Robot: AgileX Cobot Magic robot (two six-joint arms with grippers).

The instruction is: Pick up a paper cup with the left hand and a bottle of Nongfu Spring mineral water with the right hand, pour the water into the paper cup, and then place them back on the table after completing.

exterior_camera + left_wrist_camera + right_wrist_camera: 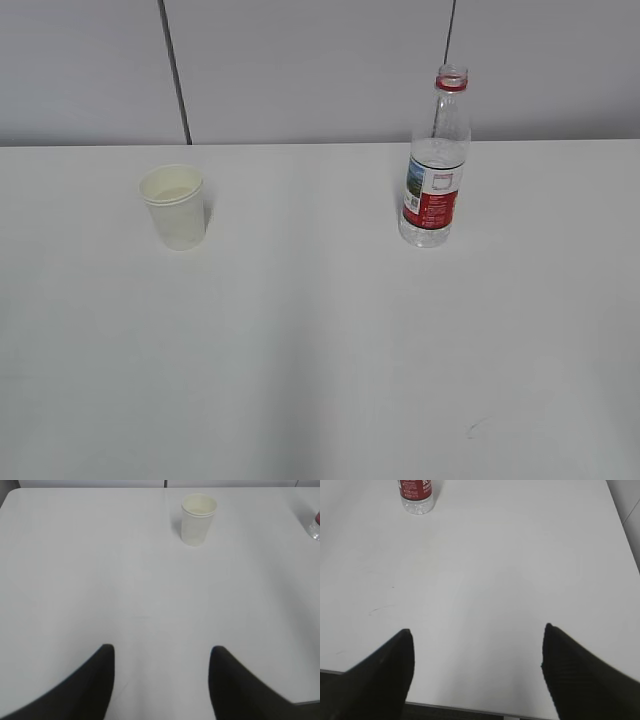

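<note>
My left hand (161, 680) fills the near edge of the left wrist view: two black fingers, tapered, spread apart over bare tabletop and clamped on nothing. My right hand (477, 672) reads the same in the right wrist view, two black fingers wide apart, nothing between them.

Count: one paper cup (175, 206), one bottle (436, 160). The cup is cream-white, slightly tapered with a rolled rim, upright on the left of the table (320, 330), well ahead of my left hand. Its mouth is open; what it contains I cannot tell. The bottle is clear ribbed plastic with a red and white label and a red neck ring, uncapped and upright on the right, well apart from the cup. Its water (425, 234) is clear and colourless; the level I cannot read with certainty.

The table is plain white, flat and matte, with one small dark scuff mark (476, 428) toward the near right. Behind it stands a pale grey wall (320, 70) divided by two thin dark seams.
</note>
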